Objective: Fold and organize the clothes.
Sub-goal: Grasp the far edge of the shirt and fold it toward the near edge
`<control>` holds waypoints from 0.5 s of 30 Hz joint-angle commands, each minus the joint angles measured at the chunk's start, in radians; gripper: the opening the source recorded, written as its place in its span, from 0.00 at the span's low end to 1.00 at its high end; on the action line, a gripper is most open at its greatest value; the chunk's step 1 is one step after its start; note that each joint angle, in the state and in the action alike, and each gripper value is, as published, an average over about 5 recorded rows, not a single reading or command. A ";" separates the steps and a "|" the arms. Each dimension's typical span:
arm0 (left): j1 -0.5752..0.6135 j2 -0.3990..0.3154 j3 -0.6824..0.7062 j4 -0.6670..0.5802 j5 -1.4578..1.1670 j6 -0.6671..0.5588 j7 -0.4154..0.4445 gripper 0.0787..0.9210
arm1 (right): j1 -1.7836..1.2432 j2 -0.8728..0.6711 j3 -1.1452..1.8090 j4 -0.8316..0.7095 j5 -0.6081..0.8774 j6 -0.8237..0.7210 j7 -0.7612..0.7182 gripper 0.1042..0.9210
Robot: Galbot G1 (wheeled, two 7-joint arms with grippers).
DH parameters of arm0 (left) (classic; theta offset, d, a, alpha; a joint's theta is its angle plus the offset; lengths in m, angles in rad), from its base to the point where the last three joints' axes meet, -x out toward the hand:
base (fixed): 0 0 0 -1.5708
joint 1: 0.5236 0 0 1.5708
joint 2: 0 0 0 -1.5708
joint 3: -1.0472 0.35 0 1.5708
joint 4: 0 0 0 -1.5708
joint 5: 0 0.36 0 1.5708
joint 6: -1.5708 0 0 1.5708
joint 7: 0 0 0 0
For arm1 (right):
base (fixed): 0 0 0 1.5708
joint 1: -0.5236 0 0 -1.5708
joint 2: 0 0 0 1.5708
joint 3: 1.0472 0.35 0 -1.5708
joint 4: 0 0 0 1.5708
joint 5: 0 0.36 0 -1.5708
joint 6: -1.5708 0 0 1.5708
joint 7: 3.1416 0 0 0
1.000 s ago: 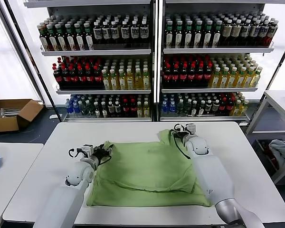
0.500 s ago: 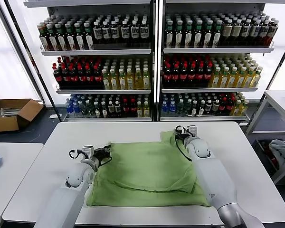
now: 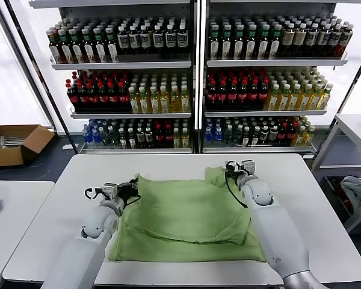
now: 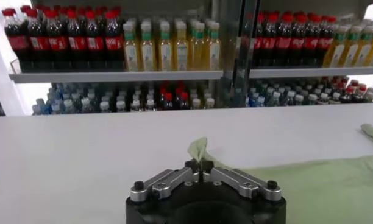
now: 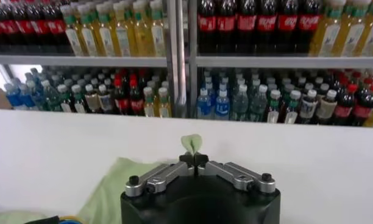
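Shirt point(image 3: 186, 217) corners pinched — both tools point(image 3: 132, 189) point(image 3: 233, 170).

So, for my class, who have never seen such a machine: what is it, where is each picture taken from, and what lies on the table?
It is a two-armed robot. One picture looks down from its head; the other two come from a camera on each wrist. On the white table lies a light green shirt. The left pincer is shut on the shirt's far left corner, the right pincer on its far right corner. Each wrist view shows a tuft of green cloth pinched. Behind stand shelves of bottles.
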 commanded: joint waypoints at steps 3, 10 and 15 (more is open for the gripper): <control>0.045 0.009 -0.010 -0.080 0.012 -0.034 -0.006 0.01 | -0.123 -0.023 0.038 0.246 0.035 -0.002 0.019 0.00; 0.102 0.025 -0.036 -0.143 0.014 -0.031 -0.010 0.01 | -0.213 -0.048 0.067 0.378 0.060 -0.013 0.064 0.00; 0.162 0.029 -0.060 -0.199 0.015 -0.030 -0.012 0.01 | -0.292 -0.074 0.095 0.468 0.083 -0.021 0.101 0.00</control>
